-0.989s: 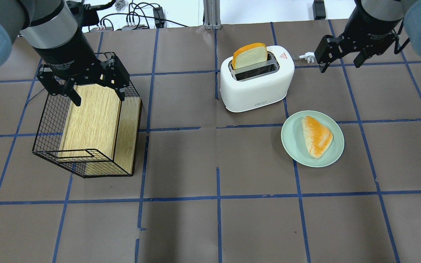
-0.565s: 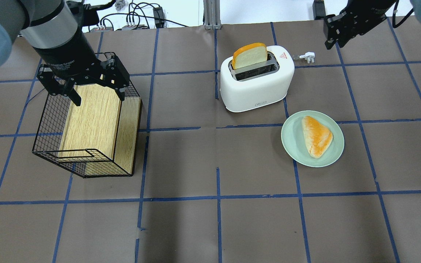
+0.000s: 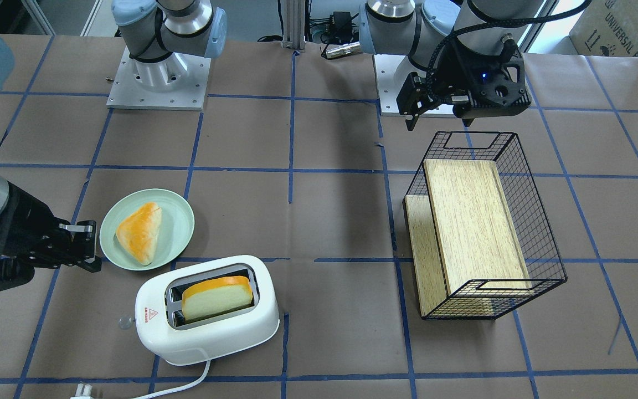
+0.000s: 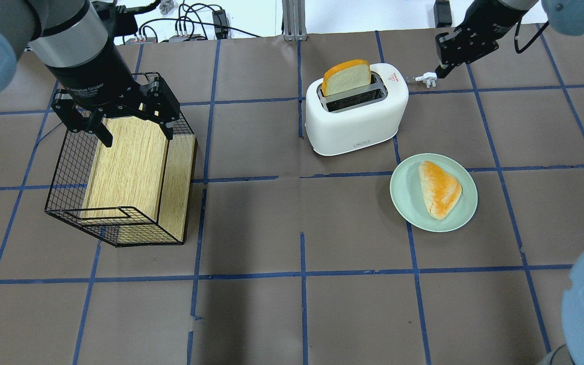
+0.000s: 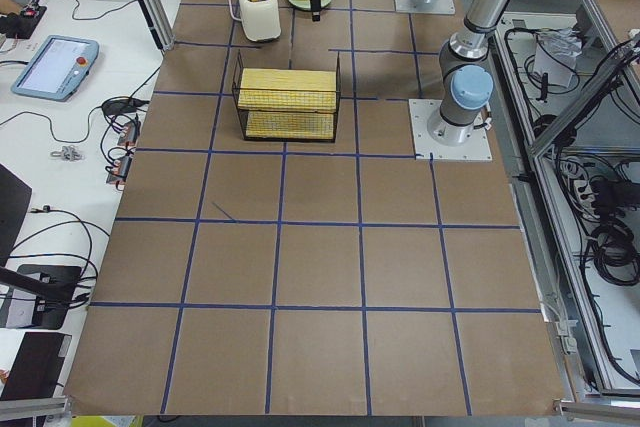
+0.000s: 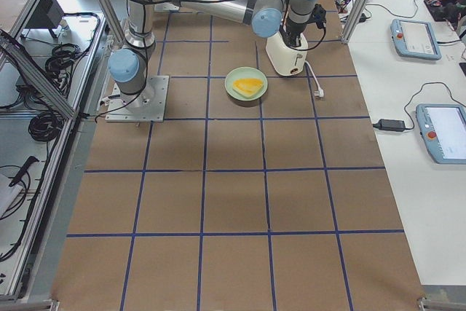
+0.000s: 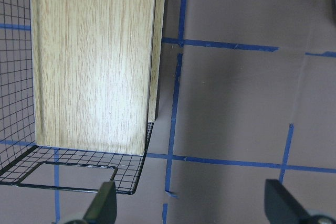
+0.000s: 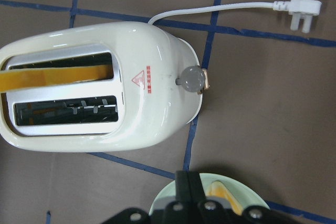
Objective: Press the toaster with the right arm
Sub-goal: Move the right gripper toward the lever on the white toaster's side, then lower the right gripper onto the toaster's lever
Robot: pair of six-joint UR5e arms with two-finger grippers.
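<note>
The white toaster [image 4: 355, 109] stands at the back middle of the table with a bread slice [image 4: 347, 76] upright in one slot. It also shows in the front view [image 3: 208, 327] and the right wrist view [image 8: 100, 129]. Its clear lever knob [image 8: 191, 78] sits on the end face towards my right gripper. My right gripper [image 4: 441, 71] is shut and empty. It hangs in the air beside that end, above the plate's edge [image 3: 91, 246], touching nothing. My left gripper [image 4: 119, 119] is open and empty over the wire basket [image 4: 64, 203].
A green plate [image 4: 403, 203] with a triangular bread piece lies in front of the toaster, on its right. The toaster's white cord and plug [image 4: 428, 77] lie behind it. The wire basket [image 3: 540, 221] holds a wooden board at the left.
My right gripper has come down, turned and moved towards the table's back edge. Its fingers stood apart a second ago and are now together. The left arm and the toaster have not moved.
</note>
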